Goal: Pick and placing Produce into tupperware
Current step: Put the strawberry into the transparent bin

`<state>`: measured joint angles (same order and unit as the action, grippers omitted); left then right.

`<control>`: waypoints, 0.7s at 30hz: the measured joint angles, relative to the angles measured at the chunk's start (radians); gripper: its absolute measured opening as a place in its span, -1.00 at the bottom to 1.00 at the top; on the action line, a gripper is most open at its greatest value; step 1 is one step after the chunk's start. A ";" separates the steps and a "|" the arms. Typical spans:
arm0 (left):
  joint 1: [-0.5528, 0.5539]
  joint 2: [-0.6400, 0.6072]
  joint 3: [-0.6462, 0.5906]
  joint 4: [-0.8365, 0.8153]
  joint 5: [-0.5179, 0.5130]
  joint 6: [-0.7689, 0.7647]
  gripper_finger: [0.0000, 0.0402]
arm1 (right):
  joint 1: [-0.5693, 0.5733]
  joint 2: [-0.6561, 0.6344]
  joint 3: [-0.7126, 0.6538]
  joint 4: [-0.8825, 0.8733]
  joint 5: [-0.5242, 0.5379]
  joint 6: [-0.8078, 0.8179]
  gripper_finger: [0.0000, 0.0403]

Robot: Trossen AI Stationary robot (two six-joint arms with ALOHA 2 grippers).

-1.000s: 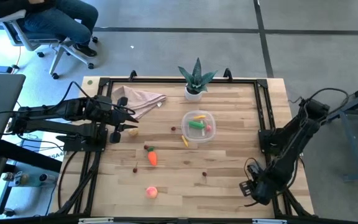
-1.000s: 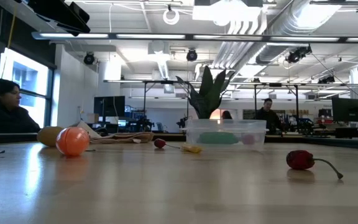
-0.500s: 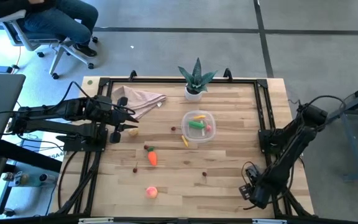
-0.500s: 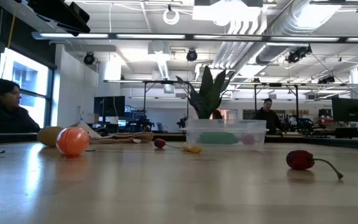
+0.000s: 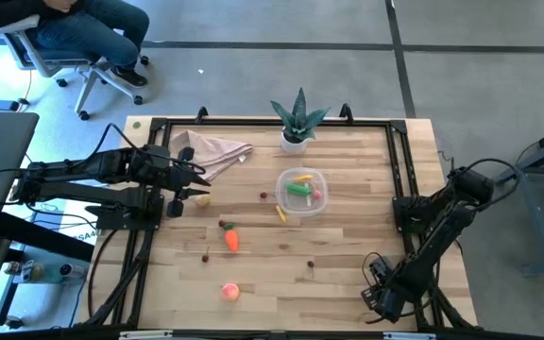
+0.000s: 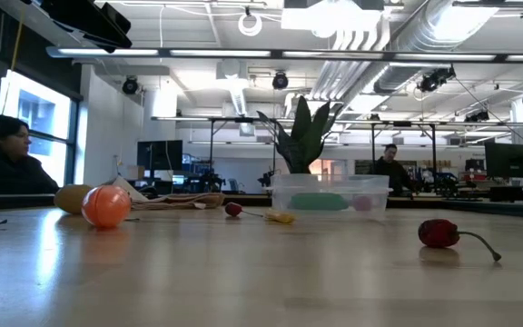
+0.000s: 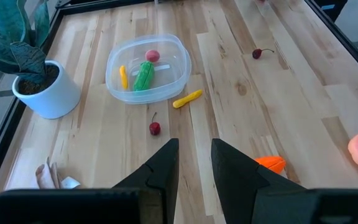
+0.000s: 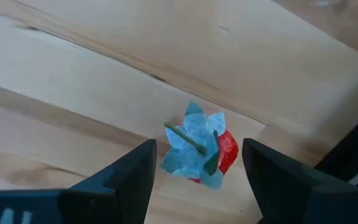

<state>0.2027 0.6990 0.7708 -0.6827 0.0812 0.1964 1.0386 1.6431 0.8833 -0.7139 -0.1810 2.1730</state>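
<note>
Clear tupperware [image 7: 146, 68] holding green pod [image 7: 143, 75], yellow strip [image 7: 123, 76], red piece [image 7: 152, 56], right end effector [image 8: 194, 158] open, left unclear

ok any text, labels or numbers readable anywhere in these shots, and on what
None can be read.
tupperware: clear plastic, no label showing.
white plant pot: plain, no print.
Wooden table: bare wood, no markings.
Strawberry between the right gripper fingers: no tag.
Room behind the table in the low view: screens and fittings too small and blurred to read.
</note>
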 joint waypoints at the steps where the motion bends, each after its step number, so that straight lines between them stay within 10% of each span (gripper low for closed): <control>1: 0.000 0.000 0.000 0.000 0.000 0.000 -0.59 | 0.000 0.001 0.000 -0.001 0.000 0.001 0.14; 21: 0.000 0.000 0.000 0.000 0.000 0.000 -0.59 | 0.001 0.001 0.000 -0.009 -0.008 0.044 0.14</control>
<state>0.2025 0.6989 0.7708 -0.6828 0.0811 0.1967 1.0391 1.6444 0.8833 -0.7228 -0.1887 2.2174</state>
